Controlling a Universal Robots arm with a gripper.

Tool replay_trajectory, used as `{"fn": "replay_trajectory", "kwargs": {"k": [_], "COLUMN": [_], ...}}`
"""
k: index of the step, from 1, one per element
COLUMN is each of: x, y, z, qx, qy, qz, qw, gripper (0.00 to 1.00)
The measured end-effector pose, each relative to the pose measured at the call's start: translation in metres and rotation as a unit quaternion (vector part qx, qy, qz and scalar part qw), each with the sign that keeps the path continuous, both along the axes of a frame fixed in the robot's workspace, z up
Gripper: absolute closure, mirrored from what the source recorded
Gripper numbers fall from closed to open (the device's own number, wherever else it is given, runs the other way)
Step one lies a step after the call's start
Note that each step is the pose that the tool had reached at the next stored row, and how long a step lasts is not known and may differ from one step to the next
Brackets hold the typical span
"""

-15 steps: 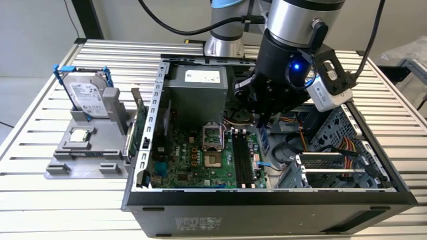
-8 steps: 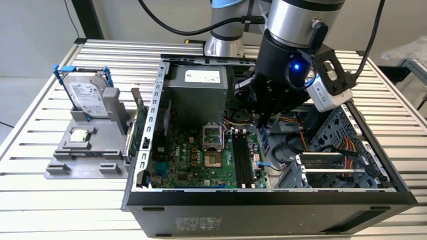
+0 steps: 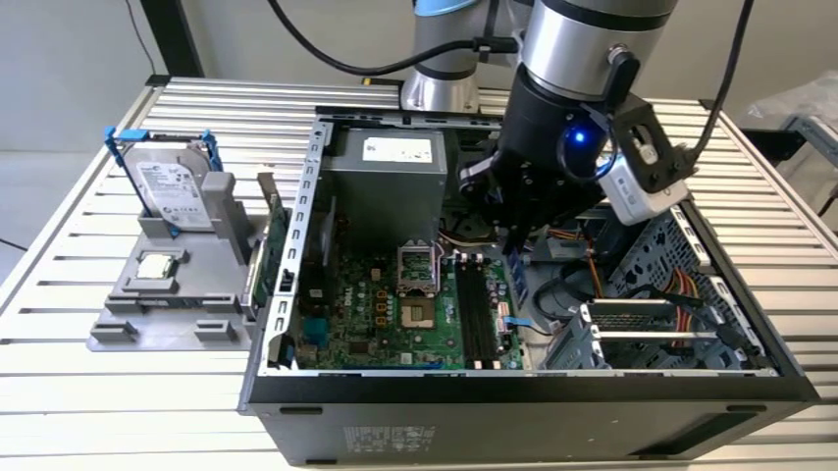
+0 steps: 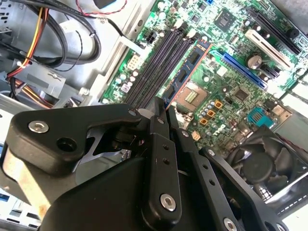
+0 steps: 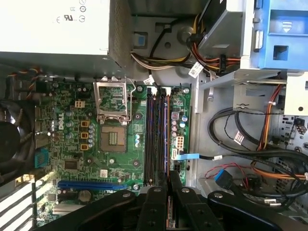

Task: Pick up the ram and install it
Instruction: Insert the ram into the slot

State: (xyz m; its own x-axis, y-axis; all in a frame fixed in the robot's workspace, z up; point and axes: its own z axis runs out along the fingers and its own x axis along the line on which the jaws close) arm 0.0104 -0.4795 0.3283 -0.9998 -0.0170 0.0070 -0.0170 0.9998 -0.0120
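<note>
gripper (image 5: 167,185): fingers pinched nearly together on the ram (image 5: 168,211), a thin stick edge-on between them in the first wrist view
ram: hanging just above the slots (image 5: 157,139), not seated
board (image 5: 72,144): green, socket (image 5: 113,139) open beside the slots
case (image 3: 524,392): open on the table (image 3: 131,392)
drive (image 3: 171,191): upright in a holder well off to the exterior view's left, chip (image 3: 157,265) beside it
</note>
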Motion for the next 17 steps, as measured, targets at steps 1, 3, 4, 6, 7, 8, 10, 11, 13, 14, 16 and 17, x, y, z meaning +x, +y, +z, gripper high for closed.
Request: {"fn": "replay_trajectory", "kwargs": {"k": [1, 3, 4, 6, 7, 8, 10, 11, 13, 14, 16, 17], "x": [0.0, 0.0, 0.0, 0.0, 0.0, 0.0, 0.0, 0.0, 0.0, 0.0, 0.0, 0.0], "y": [0.0, 0.0001, 0.0001, 0.0001, 0.0001, 0.0001, 0.0002, 0.0001, 0.0001, 0.0001, 0.0002, 0.0002], "z": [-0.0004, -0.0012, -0.0016, -0.0025, -0.0029, -0.0033, -0.0042, -0.0047, -0.0059, -0.0065, -0.0076, -0.0081], "qx": [-0.0001, -0.0004, -0.0005, -0.0006, -0.0007, -0.0007, -0.0006, -0.0006, -0.0007, -0.0006, -0.0006, -0.0007], "qy": [0.0, 0.0, 0.0, 0.0, 0.0, 0.0, 0.0, 0.0, 0.0, 0.0, 0.0, 0.0], "qz": [0.0, 0.0, 0.0, 0.0, 0.0, 0.0, 0.0, 0.0, 0.0, 0.0, 0.0, 0.0], "qw": [1.0, 1.0, 1.0, 1.0, 1.0, 1.0, 1.0, 1.0, 1.0, 1.0, 1.0, 1.0], "gripper": [1.0, 1.0, 1.0, 1.0, 1.0, 1.0, 1.0, 1.0, 1.0, 1.0, 1.0, 1.0]}}
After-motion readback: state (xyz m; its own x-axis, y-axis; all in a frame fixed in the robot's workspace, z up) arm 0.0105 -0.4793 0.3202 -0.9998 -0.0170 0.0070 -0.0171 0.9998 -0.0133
